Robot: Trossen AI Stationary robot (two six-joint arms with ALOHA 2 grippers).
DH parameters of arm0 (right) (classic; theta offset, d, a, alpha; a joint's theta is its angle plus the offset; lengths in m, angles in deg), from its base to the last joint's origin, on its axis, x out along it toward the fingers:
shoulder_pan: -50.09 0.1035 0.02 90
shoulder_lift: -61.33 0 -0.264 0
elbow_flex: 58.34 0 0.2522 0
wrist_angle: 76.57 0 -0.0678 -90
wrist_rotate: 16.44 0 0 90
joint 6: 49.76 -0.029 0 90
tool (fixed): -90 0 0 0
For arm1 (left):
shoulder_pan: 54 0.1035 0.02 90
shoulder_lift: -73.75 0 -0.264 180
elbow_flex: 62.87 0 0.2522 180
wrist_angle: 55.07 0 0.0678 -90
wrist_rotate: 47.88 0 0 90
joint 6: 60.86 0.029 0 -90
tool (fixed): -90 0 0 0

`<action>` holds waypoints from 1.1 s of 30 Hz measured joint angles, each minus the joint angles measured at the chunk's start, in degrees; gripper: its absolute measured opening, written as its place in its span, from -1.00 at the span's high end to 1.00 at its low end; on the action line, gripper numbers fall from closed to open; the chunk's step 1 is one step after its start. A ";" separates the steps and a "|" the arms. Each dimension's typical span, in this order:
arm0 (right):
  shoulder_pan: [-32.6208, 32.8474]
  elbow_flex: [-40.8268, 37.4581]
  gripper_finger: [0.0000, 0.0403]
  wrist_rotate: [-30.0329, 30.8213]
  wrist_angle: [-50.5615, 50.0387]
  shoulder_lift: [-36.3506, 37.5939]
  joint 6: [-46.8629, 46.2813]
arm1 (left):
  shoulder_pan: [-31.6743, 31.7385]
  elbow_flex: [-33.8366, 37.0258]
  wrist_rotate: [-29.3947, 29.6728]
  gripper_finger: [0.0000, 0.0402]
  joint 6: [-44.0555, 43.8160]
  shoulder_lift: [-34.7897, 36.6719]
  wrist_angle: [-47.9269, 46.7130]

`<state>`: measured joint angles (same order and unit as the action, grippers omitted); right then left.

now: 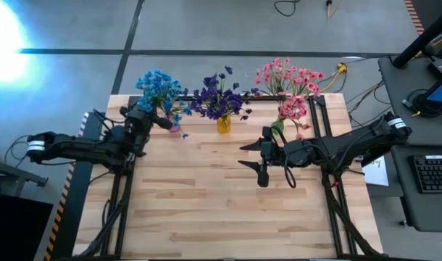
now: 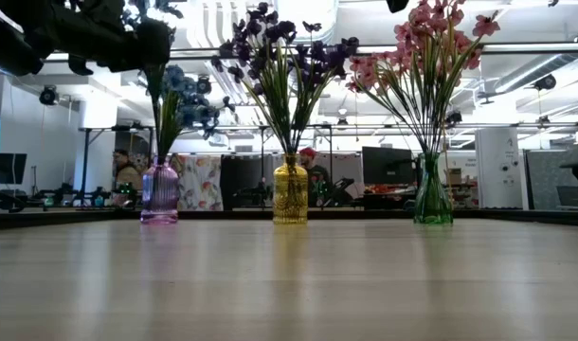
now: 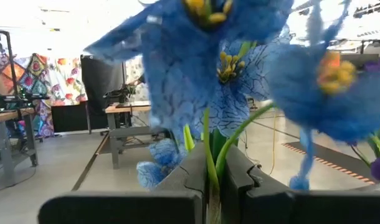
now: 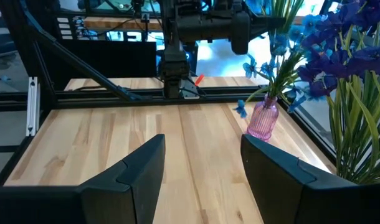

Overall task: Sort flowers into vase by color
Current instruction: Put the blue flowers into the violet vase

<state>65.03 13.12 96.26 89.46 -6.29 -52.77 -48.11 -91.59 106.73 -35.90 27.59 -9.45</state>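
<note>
Three vases stand in a row along the table's far edge. A violet vase (image 2: 159, 194) holds blue flowers (image 1: 157, 85), a yellow vase (image 2: 290, 193) holds dark purple flowers (image 1: 219, 98), and a green vase (image 2: 432, 197) holds pink flowers (image 1: 290, 81). My left gripper (image 3: 210, 169) reaches in from the table's left, level above the violet vase (image 4: 263, 119), and is shut on blue flower stems. My right gripper (image 4: 202, 146) hangs open over the table's middle (image 1: 243, 156), with nothing between its fingers. My left gripper pinches thin green stems (image 3: 210, 163) of the blue flowers between its two fingers, just below the blossoms. The fingers come level from the table's left and lie across the upright stems. In the low view the stems (image 2: 162, 128) run down from the gripper into the violet vase's neck.
A blue blossom droops on its stem beside the violet vase. Black frame rails (image 1: 119, 196) run along the table's left and right sides. The near half of the wooden table (image 1: 228, 217) shows bare boards. A desk with a keyboard (image 1: 432, 174) stands to the right.
</note>
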 joint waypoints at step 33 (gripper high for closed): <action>0.02 -0.01 -0.01 -0.13 -0.04 0.00 -0.02 | 0.16 0.00 4.03 0.99 -4.42 -7.19 -0.27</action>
<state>65.05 13.11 96.12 89.42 -6.29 -52.79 -47.95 -91.59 110.76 -40.32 20.40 -9.72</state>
